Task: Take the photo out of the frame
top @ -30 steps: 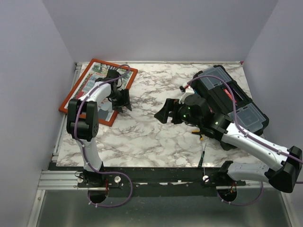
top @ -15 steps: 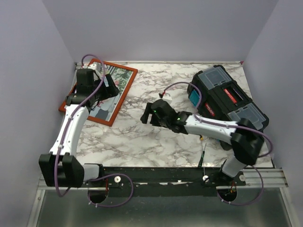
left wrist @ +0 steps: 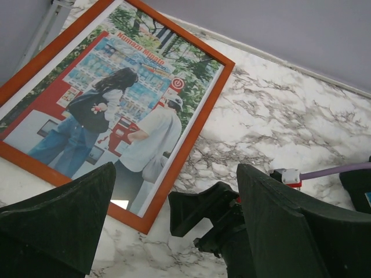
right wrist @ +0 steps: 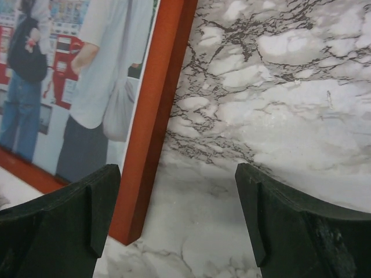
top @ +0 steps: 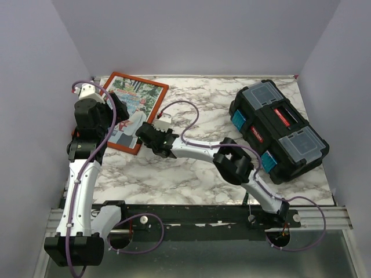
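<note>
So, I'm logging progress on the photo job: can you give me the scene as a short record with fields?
frame: flat on the table, far left corner, face up
photo: inside the frame, not yet out
left fingers: open, above the frame, empty
right fingers: open, at the frame's near right corner, empty
toolbox: black, on the table's right side

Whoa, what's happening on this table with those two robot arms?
They are meant to take the photo out of the orange-red frame, which lies at the far left of the table. The left gripper hovers open above it. The right gripper, also open, sits low beside its near corner. Neither holds anything, and the photo is not yet out.
</note>
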Robot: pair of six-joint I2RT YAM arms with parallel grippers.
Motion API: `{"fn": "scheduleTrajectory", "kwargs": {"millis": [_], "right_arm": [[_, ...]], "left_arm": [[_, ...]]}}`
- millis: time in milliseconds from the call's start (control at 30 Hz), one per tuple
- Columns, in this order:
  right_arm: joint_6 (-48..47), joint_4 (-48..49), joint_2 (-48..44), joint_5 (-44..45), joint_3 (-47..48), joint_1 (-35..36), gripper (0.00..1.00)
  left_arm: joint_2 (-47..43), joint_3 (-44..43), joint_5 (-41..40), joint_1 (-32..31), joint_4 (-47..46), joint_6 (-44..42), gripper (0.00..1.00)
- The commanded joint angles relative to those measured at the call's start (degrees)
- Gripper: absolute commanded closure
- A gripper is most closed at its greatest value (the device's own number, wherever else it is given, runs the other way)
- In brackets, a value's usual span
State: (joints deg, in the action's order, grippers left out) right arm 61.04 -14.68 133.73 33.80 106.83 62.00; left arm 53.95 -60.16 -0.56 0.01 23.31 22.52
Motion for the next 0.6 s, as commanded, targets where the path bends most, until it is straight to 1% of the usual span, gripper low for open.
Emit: {"fn": "scheduleTrajectory", "kwargs": {"millis": [0, 167, 267, 367, 433, 567], "right_arm": [[-2.23, -5.21, 8.50, 5.13, 9.21, 0.19, 0.11], [-5.75, -8.87, 15.10, 6.69, 17.77, 0.17, 0.12], [-6.44, -8.28, 16.10, 6.60, 17.48, 0.24, 0.12], [-7.81, -10.19, 18.11, 6.53, 19.29, 0.21, 0.19], [-9.32, -11.42, 19.96, 6.76, 21.40, 0.27, 0.19], [-12.97, -10.78, 23.28, 6.17, 23.32, 0.27, 0.19]], "left_arm": [[0.01, 0.24, -1.76, 1.56, -1.09, -0.20, 0.12], [0.14, 0.31, -0.22, 2.45, -1.34, 0.15, 0.11], [0.27, 0.40, 0.53, 2.80, -1.48, 0.42, 0.11], [0.54, 0.38, 0.56, 3.20, -1.50, 0.50, 0.11], [0.62, 0.42, 1.22, 3.25, -1.49, 0.67, 0.11], [0.74, 0.49, 2.31, 3.40, -1.68, 0.77, 0.11]]}}
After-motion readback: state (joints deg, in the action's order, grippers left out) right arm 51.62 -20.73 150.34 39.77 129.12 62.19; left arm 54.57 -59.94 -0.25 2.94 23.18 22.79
